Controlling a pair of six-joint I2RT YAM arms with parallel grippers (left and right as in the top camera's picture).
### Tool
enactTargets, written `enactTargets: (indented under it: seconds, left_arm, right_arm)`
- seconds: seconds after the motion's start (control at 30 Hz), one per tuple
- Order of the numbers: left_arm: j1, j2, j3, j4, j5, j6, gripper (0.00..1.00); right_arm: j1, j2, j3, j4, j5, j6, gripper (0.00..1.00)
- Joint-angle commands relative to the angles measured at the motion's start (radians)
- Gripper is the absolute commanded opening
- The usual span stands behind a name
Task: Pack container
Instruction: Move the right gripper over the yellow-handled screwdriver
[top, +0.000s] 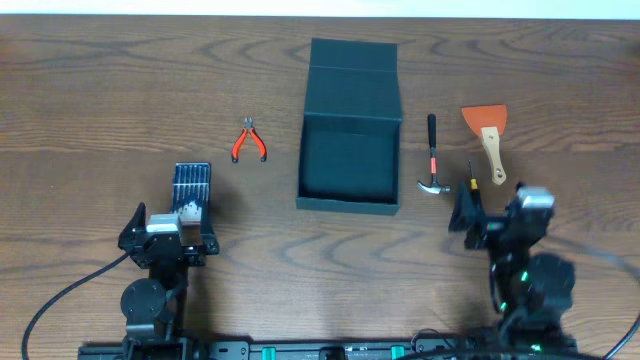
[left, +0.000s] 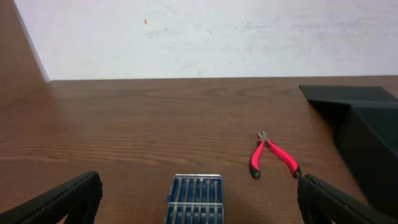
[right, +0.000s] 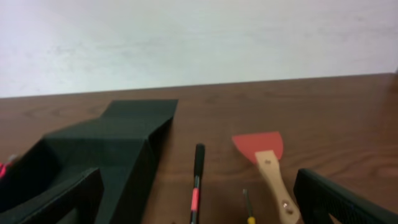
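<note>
Plainly one container (top: 347, 206), one hammer (top: 432, 155), one scraper (top: 487, 130), one pliers (top: 249, 142); left end effector (left: 199, 180) and right end effector (right: 198, 177) spread, empty.

Dark teal container (top: 349, 158) mid-table, upright, lid flap open rearward, interior empty.

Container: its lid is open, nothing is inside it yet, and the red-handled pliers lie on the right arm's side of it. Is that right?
Not quite. The overhead view shows the pliers on the left arm's side of the container; it is the hammer that lies on the right arm's side. The rest holds: the container is open and empty.
</note>
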Motion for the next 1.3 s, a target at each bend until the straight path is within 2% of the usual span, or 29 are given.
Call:
enactTargets:
  seconds: [0.0,0.27,0.4,0.7,0.87,1.17,1.27]
  left_arm:
    - [-0.005,-0.006,-0.031,-0.014,-0.001,0.009,0.98]
    - [-0.005,-0.006,-0.031,-0.014,-0.001,0.009,0.99]
    - [-0.005,-0.006,-0.031,-0.014,-0.001,0.009,0.99]
    - [-0.005,-0.006,-0.031,-0.014,-0.001,0.009,0.99]
    - [-0.005,-0.006,-0.030,-0.014,-0.001,0.009,0.98]
    - [-0.005,-0.006,-0.031,-0.014,-0.001,0.009,0.98]
    - [-0.005,-0.006,-0.030,-0.014,-0.001,0.009,0.99]
  right_arm:
    - [-0.011,0.224,0.201,-0.068,-0.010,-0.008,0.99]
    - [-0.022,0.846,0.859,-0.662,-0.025,-0.214,0.99]
    - [-0.047,1.062,1.060,-0.873,-0.024,-0.323,0.99]
    - [-0.112,1.250,1.072,-0.904,-0.032,-0.349,0.99]
    - [-0.134,1.295,1.064,-0.898,-0.032,-0.436,0.99]
    - [-0.161,1.469,1.063,-0.903,-0.032,-0.431,0.99]
    - [-0.161,1.536,1.063,-0.921,-0.032,-0.431,0.96]
